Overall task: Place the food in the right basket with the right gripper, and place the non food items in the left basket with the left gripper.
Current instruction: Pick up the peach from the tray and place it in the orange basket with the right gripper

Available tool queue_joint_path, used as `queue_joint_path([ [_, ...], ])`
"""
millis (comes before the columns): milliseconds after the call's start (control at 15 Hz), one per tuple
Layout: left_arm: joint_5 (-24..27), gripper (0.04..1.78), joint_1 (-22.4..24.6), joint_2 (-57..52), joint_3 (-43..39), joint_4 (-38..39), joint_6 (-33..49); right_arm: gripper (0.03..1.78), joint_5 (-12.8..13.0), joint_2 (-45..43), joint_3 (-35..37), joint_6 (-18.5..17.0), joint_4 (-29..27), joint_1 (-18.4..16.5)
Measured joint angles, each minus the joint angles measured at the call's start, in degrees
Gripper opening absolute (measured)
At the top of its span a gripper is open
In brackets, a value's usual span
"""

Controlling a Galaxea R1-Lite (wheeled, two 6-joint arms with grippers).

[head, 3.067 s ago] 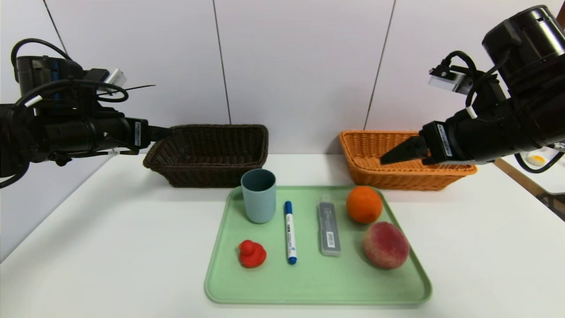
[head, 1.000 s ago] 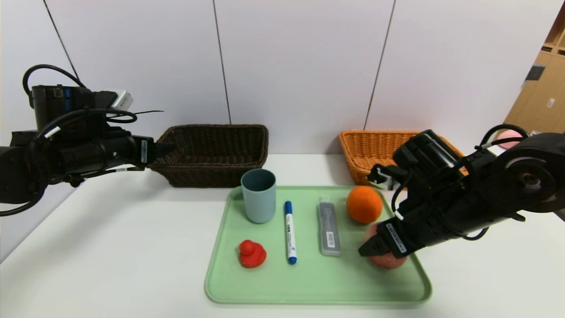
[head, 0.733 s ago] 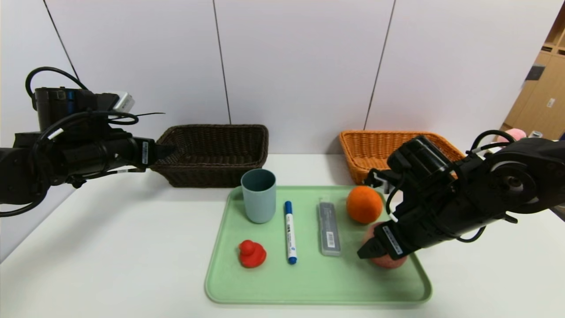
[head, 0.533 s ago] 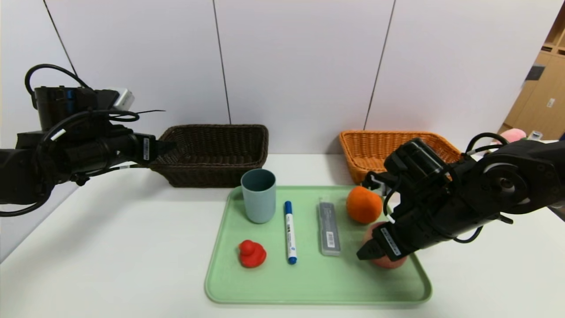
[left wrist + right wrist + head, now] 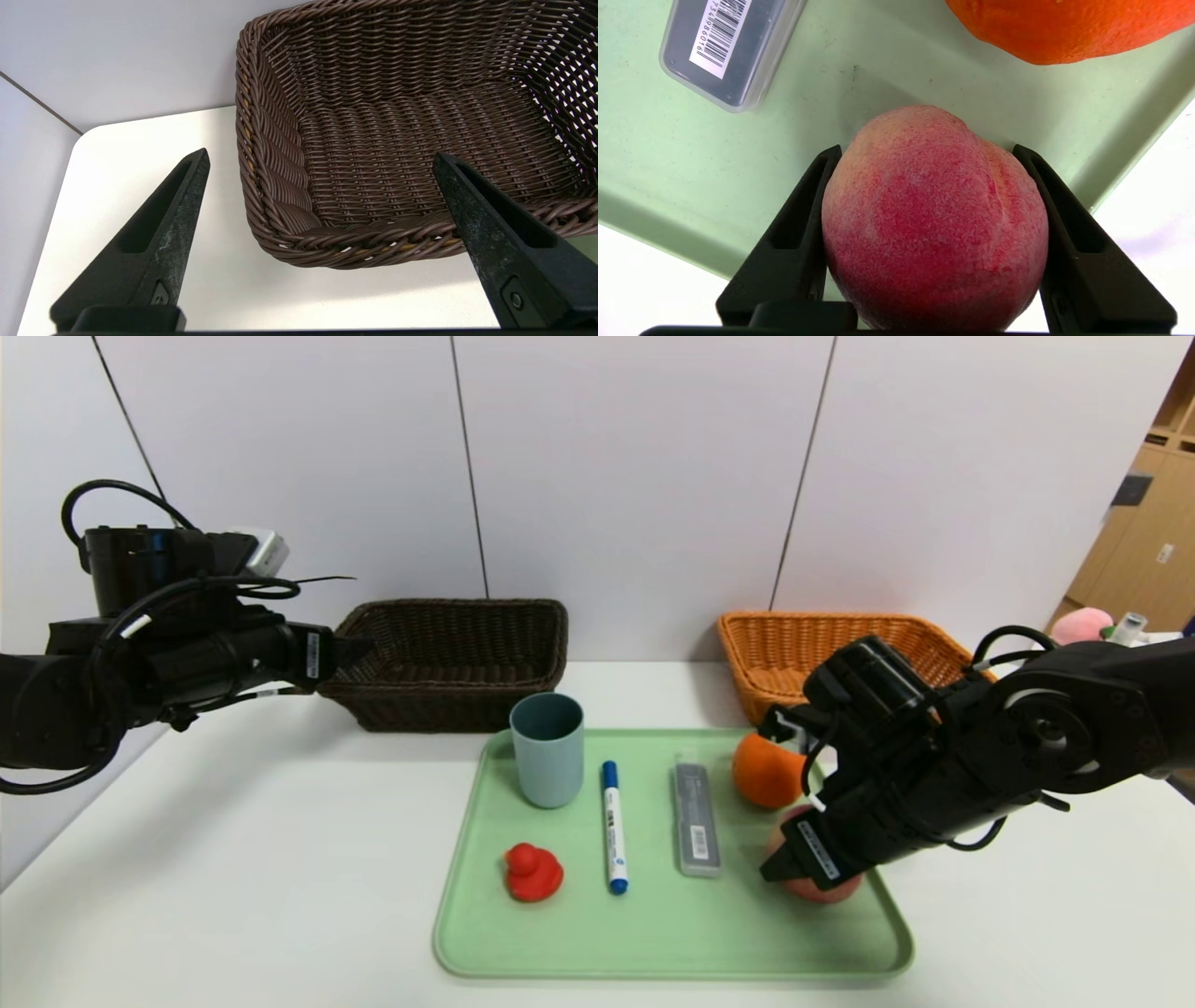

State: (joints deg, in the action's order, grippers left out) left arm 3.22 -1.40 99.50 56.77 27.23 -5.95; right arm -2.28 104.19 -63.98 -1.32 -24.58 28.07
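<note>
**Right hand wrapped around the peach, left hand waiting by the dark basket**

So here's what you've got. Your right hand (image 5: 927,149) is down on the green tray (image 5: 653,933) with a finger on each side of the peach (image 5: 934,219), and both fingers (image 5: 803,210) look pressed right against the skin. The peach sits on the tray near its right edge, so it's clamped but not up in the air as far as I can tell. In the head view the right hand (image 5: 780,868) covers most of it.

The orange (image 5: 766,773) sits just behind the peach, partly hidden by your right arm. The rest of the tray is lined up left to right: blue-grey cup (image 5: 547,749) upright at the back left corner, red duck (image 5: 532,873) in front of it, blue-capped marker (image 5: 612,826) lying flat, then the clear case (image 5: 696,819) with its barcode label.

Your left hand (image 5: 322,161) has its fingers spread wide with nothing between them, hanging above the table (image 5: 233,859) by the left end of the dark brown basket (image 5: 448,658). The orange-tan basket (image 5: 794,653) is at the back right, behind your right arm. Nothing shows inside the parts of either basket you can see.
</note>
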Motion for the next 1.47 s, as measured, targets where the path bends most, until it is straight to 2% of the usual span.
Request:
queue_joint_path([
  [400,-0.1,1.69,0.0,-0.7,0.1,-1.6,0.0,1.15,-0.3,-1.8,0.0,0.0,0.0,0.2],
  [667,-0.2,1.69,0.1,-2.0,-0.2,-3.9,0.4,1.15,-0.8,-7.9,-1.9,-0.1,0.7,0.3],
  [800,-0.3,1.69,0.2,-2.7,-0.4,-4.1,0.5,1.15,-1.5,-11.7,-2.3,-0.2,5.7,0.0],
  [933,-0.2,1.69,0.5,-3.7,-0.7,-4.0,0.5,1.15,-1.7,-14.2,-2.7,0.2,14.4,-1.0],
  [1067,-0.3,1.69,0.7,-4.8,-1.3,-3.9,0.6,1.15,-1.5,-15.2,-2.8,2.4,23.3,-3.1],
  [1200,-0.3,1.69,0.7,-5.7,-1.8,-3.8,0.7,1.15,-1.4,-15.1,-2.7,4.6,30.5,-7.0],
  [1467,-0.4,1.69,0.7,-6.8,-2.9,-3.7,0.9,1.15,-1.5,-11.8,-3.5,6.3,36.6,-17.4],
])
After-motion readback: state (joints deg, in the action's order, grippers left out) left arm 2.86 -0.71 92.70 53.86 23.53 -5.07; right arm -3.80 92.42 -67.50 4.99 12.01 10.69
